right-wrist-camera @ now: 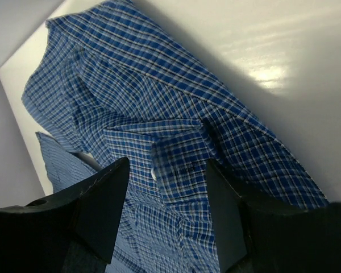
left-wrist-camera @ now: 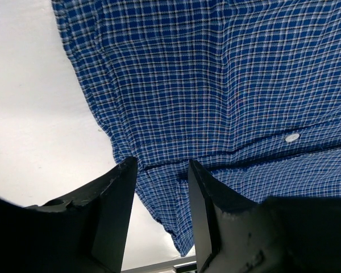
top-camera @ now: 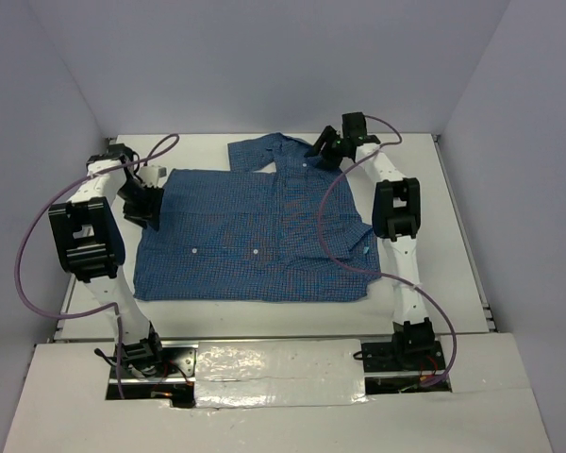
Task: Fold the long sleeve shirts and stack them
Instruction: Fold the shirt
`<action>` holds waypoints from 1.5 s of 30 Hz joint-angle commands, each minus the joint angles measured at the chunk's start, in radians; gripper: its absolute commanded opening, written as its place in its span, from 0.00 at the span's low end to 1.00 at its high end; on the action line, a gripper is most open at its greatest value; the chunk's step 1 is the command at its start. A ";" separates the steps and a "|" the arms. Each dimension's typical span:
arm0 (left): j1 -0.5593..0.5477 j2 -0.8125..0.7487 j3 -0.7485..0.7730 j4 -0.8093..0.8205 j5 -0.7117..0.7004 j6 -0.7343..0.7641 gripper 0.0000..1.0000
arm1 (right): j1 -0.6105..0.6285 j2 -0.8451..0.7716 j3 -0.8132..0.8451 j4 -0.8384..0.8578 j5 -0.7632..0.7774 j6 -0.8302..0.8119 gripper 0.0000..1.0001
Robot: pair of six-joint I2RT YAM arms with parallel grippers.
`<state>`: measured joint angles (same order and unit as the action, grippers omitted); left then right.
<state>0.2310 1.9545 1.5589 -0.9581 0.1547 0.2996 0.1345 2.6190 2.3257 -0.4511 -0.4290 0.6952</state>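
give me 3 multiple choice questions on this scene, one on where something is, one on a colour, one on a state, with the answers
1. Where is the right gripper?
A) over the shirt's near hem
B) at the collar end, on the far side
C) off the table

2. What colour is the shirt?
A) red stripes
B) plain white
C) blue check

3. How do the left gripper's jaws stand?
A) open
B) shut on a sleeve
C) out of view

Answers:
1 B, the top view puts it by the collar.
2 C, every view shows blue checked cloth.
3 A, the left wrist view shows a clear gap between its fingers.
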 commanded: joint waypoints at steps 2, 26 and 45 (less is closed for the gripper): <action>0.004 -0.054 -0.029 0.022 0.011 -0.008 0.53 | 0.028 -0.017 0.060 -0.018 0.073 0.014 0.64; 0.011 -0.048 -0.062 0.045 0.003 -0.002 0.53 | 0.080 -0.093 0.009 -0.113 0.357 -0.151 0.63; 0.024 -0.063 -0.071 0.051 -0.001 0.018 0.53 | 0.097 -0.051 -0.039 -0.087 0.280 -0.083 0.41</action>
<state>0.2474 1.9282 1.4769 -0.9070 0.1509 0.3099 0.2199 2.5721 2.2845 -0.5587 -0.1238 0.5995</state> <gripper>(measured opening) 0.532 0.453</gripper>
